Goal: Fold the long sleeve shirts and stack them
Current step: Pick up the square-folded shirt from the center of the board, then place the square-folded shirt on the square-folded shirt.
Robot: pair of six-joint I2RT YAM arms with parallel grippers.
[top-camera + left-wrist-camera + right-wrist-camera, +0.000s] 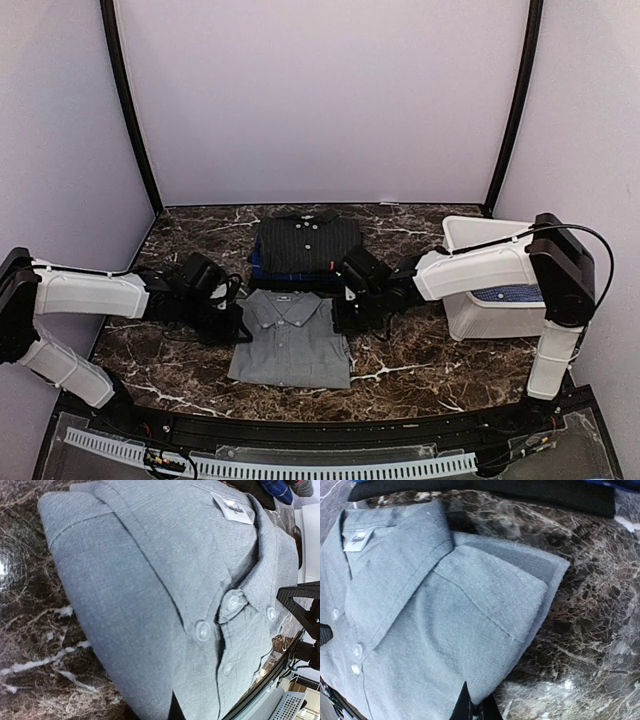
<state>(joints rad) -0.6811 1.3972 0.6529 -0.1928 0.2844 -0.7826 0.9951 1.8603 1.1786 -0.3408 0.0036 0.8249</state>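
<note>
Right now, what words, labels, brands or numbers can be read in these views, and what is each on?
On the neck label of the grey shirt: dark print, too blurred to read in either wrist view.
On the dark shirt and the white tub: no writing visible.
Nothing else readable.

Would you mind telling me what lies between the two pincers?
The folded grey shirt lies between the left pincer and the right pincer, as the top view shows.

Plain grey shirt (pixel 290 340), dark marbled table (pixel 420 370)
</note>
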